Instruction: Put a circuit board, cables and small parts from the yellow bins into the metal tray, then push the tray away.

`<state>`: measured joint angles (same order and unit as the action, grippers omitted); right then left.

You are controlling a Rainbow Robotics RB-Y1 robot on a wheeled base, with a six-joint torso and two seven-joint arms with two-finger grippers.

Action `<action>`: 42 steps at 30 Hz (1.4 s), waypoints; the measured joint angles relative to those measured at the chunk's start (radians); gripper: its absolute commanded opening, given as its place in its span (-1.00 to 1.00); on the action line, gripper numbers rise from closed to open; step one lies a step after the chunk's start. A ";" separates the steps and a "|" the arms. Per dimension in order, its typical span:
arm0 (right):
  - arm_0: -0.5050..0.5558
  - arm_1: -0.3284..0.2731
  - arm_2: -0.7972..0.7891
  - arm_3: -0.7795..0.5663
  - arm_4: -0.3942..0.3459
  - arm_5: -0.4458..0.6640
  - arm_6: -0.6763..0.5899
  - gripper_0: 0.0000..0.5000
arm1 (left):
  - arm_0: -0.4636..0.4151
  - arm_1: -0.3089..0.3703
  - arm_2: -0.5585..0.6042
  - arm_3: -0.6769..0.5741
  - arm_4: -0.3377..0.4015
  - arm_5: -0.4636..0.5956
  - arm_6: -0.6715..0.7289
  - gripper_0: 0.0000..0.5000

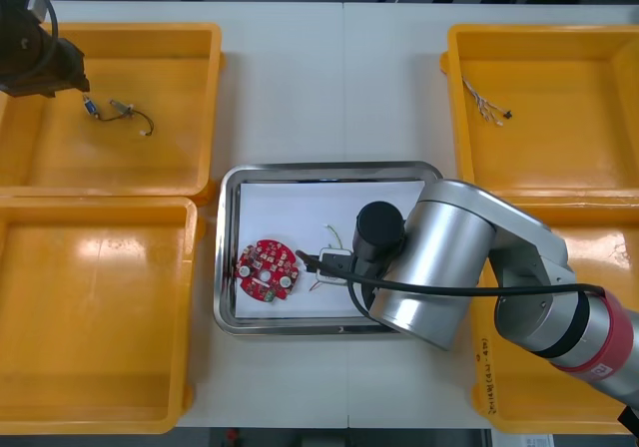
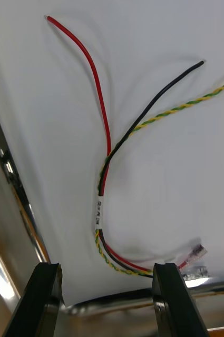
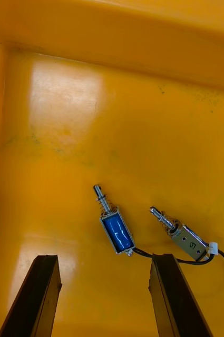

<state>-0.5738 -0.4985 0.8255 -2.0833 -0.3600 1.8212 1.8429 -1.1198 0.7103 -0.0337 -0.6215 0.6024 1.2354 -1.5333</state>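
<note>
The front camera looks steeply down on the whole worktop (image 1: 300, 68). The right wrist camera sits close above the tray (image 1: 290, 203), mid-frame in the front view; the left wrist camera peers closely into the bin (image 1: 150, 158) at its upper left.

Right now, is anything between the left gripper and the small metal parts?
Nothing visible. The left gripper hangs open over the bare floor of the yellow bin, the small metal parts close ahead of it. The right gripper is open over the metal tray.
</note>
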 measured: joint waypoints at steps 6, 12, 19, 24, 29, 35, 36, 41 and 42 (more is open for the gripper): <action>-0.001 0.030 -0.120 -0.069 -0.061 0.092 -0.001 1.00 | -0.046 -0.020 -0.004 0.114 -0.010 -0.081 0.000 1.00; -0.028 0.070 -0.289 -0.101 -0.132 0.094 -0.093 1.00 | -0.052 -0.036 -0.026 0.148 -0.018 -0.120 0.000 1.00; -0.091 0.070 -0.430 -0.113 -0.160 0.095 -0.193 1.00 | -0.054 -0.047 -0.041 0.179 -0.033 -0.157 0.000 1.00; -0.119 0.031 -0.504 -0.112 -0.173 0.095 -0.197 1.00 | -0.054 -0.059 -0.054 0.208 -0.037 -0.200 0.000 1.00; -0.133 -0.028 -0.605 -0.034 -0.219 0.095 -0.206 1.00 | -0.054 -0.068 -0.069 0.213 -0.038 -0.217 0.000 1.00; -0.201 -0.053 -0.741 0.169 -0.228 0.096 -0.206 1.00 | -0.054 -0.076 -0.069 0.216 -0.040 -0.246 0.000 1.00; -0.217 -0.053 -0.759 0.200 -0.225 0.096 -0.206 1.00 | -0.054 -0.077 -0.070 0.216 -0.040 -0.247 0.000 1.00; -0.303 -0.054 -0.836 0.351 -0.172 0.096 -0.206 1.00 | -0.054 -0.077 -0.101 0.216 -0.040 -0.256 0.000 1.00; -0.316 -0.054 -0.850 0.372 -0.159 0.096 -0.206 1.00 | -0.053 -0.078 -0.109 0.216 -0.040 -0.262 0.000 1.00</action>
<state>-0.8902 -0.5522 -0.0241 -1.7108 -0.5192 1.9167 1.6371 -1.1729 0.6327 -0.1428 -0.4051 0.5626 0.9739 -1.5333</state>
